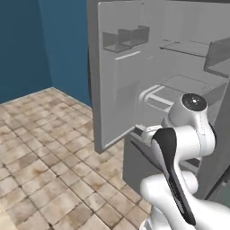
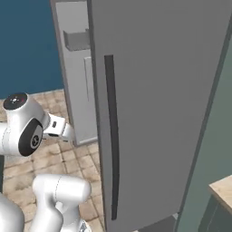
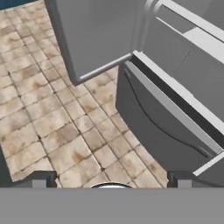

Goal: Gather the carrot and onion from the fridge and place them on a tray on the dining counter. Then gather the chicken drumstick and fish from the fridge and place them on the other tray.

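The fridge [image 1: 188, 85] stands with its left door [image 1: 117, 90] swung wide, showing bare grey shelves and door bins. In the hand view my gripper [image 3: 111, 180] is open, its two dark fingertips [image 3: 40, 179] far apart with nothing between them. It hangs low over the tiled floor, in front of the fridge's bottom drawer [image 3: 162, 127] and above the level of the open door's lower edge [image 3: 96, 39]. The right door [image 2: 158, 113] is open too, with a long dark handle [image 2: 110, 136]. The carrot, onion, chicken drumstick, fish and trays are out of view.
Brown tiled floor [image 1: 45, 148] spreads to the left of the fridge, up to blue walls [image 1: 27, 45]. A wood-topped counter corner [image 2: 222, 188] sits at the right, past the fridge. My own arm [image 1: 179, 148] blocks part of the lower fridge.
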Available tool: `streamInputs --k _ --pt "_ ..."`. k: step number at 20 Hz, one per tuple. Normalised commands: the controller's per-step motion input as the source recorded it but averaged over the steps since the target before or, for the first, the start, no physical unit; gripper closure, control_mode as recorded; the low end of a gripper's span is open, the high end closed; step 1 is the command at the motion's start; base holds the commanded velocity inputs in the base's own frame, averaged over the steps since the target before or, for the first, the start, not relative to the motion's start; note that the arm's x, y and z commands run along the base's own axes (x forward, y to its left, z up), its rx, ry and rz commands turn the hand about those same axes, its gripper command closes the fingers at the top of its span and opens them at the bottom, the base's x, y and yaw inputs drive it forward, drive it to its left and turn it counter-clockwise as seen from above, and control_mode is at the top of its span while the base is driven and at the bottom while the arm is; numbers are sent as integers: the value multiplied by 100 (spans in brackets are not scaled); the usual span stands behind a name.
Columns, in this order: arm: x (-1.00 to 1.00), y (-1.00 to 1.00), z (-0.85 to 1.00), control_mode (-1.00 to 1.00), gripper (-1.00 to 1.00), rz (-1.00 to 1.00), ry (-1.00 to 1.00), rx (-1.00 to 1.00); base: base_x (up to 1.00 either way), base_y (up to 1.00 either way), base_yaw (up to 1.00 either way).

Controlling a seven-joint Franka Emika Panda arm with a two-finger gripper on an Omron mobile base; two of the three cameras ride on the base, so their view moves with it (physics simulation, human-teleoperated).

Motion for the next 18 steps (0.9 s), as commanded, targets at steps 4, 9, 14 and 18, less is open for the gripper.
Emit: streamInputs --k 4,9,14,18 --pt "0 0 0 100 -100 0 0 0 18 29 -40" --pt "0 0 0 100 -100 0 0 0 20 53 -42" --pt "0 0 0 100 -100 0 0 0 23 63 -41" --pt "0 0 0 100 -100 0 0 0 19 49 -43"
